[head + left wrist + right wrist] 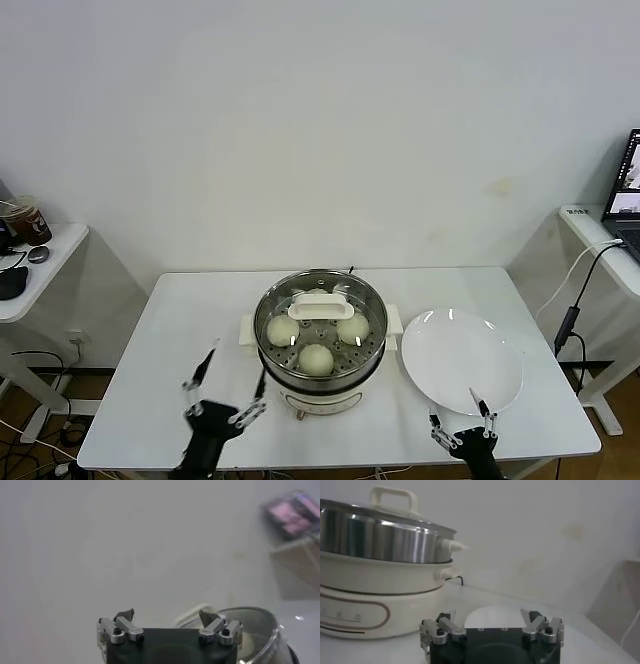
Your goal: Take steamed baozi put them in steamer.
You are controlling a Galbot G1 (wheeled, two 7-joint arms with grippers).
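Task looks near done: three steamed baozi (316, 358) visible through the glass lid (320, 312) inside the steamer (320, 345) at mid-bench (180, 330); a fourth probably hidden under the lid's white handle. White plate (462, 358) bare, just right of the steamer.

Left gripper (224, 384) high at the near left of the pot, fingers spread wide, holding nothing. Right gripper (478, 415) at the plate's near rim, fingers apart, empty too.

Best now: lift clear straight, avoid clipping lid or handles.

No readable brand or writing anywhere; front panel marks too small to tell.
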